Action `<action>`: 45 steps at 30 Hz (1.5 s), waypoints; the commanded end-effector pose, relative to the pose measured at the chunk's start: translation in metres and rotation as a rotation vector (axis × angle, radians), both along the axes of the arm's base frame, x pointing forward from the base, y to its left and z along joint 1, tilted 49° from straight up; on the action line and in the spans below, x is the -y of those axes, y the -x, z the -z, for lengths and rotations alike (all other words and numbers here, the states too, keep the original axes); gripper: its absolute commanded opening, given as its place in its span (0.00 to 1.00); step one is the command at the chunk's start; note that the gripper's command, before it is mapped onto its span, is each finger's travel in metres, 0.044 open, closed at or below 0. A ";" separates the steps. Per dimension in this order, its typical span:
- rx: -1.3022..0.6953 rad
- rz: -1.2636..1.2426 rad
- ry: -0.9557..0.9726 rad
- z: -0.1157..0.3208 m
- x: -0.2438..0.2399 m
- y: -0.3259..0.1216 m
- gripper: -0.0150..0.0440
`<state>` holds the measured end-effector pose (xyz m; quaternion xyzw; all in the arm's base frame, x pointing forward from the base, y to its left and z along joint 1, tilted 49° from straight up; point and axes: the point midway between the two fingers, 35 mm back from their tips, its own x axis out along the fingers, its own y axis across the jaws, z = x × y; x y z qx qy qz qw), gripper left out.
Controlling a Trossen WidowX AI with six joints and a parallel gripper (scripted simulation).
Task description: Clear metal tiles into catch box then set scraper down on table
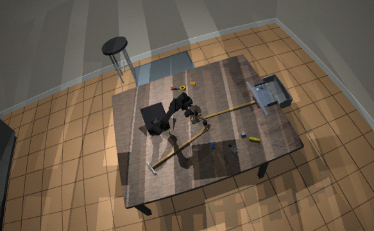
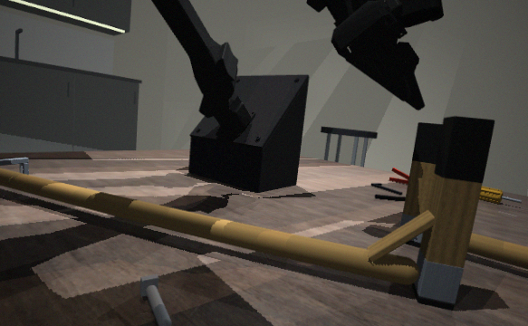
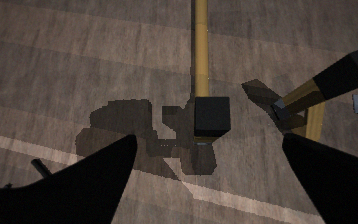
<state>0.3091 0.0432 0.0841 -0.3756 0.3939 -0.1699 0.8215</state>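
One scraper has a yellow handle (image 1: 226, 110) (image 3: 201, 50) reaching to a wide pale blade (image 1: 262, 106) at the near edge of the steel plate (image 1: 267, 98). Its upright grip post has a black cap (image 2: 427, 142) (image 3: 212, 114). Small grey tiles (image 1: 260, 88) lie on the plate; their number is unclear. The catch box (image 1: 286, 91) stands at the far end. A second scraper (image 1: 180, 149) (image 2: 291, 244) lies toward the front left, with a narrow head (image 1: 151, 167) and its own black-capped post (image 2: 467, 149) (image 3: 345, 75). My gripper (image 1: 195, 114) (image 3: 207, 140) is open and empty, above the first scraper's post.
Pliers (image 1: 174, 88), a tape roll (image 1: 182, 88) and a yellow screwdriver (image 1: 192, 83) lie at the back. A grey cube (image 1: 243, 134), a yellow block (image 1: 255, 140), a grey clamp-like item (image 1: 233, 149) and a blue item (image 1: 212, 145) lie front right.
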 end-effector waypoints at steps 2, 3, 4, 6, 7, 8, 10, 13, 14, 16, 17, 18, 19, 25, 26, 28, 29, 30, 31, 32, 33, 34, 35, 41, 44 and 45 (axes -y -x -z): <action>0.024 0.004 -0.009 -0.017 -0.011 0.005 1.00; 0.025 0.004 -0.009 -0.018 -0.012 0.006 1.00; 0.026 0.004 -0.009 -0.018 -0.012 0.006 1.00; 0.026 0.004 -0.009 -0.018 -0.012 0.006 1.00; 0.025 0.004 -0.009 -0.018 -0.012 0.006 1.00; 0.025 0.004 -0.009 -0.017 -0.011 0.006 1.00; 0.025 0.005 -0.010 -0.013 -0.007 0.005 1.00; 0.024 0.005 -0.010 -0.007 0.000 0.005 1.00; 0.024 0.005 -0.010 -0.004 0.003 0.005 1.00; 0.025 0.005 -0.010 0.000 0.007 0.004 1.00; 0.025 0.005 -0.009 0.002 0.010 0.004 1.00; 0.025 0.005 -0.009 0.003 0.012 0.004 1.00; 0.026 0.004 -0.009 0.005 0.014 0.004 1.00; 0.026 0.004 -0.008 0.009 0.019 0.003 1.00; 0.026 0.005 -0.009 0.009 0.019 0.003 1.00; 0.025 0.005 -0.010 0.011 0.020 0.001 1.00; 0.024 0.005 -0.010 0.012 0.021 0.000 1.00; 0.024 0.006 -0.010 0.013 0.022 -0.002 1.00; 0.024 0.006 -0.011 0.014 0.022 -0.003 1.00; 0.023 0.006 -0.011 0.015 0.023 -0.004 1.00; 0.023 0.006 -0.012 0.015 0.024 -0.005 1.00; 0.023 0.006 -0.012 0.016 0.025 -0.006 1.00; 0.022 0.007 -0.012 0.017 0.025 -0.007 1.00; 0.021 0.007 -0.014 0.022 0.030 -0.014 1.00; 0.021 0.008 -0.014 0.025 0.033 -0.018 1.00; 0.021 0.008 -0.015 0.026 0.034 -0.019 1.00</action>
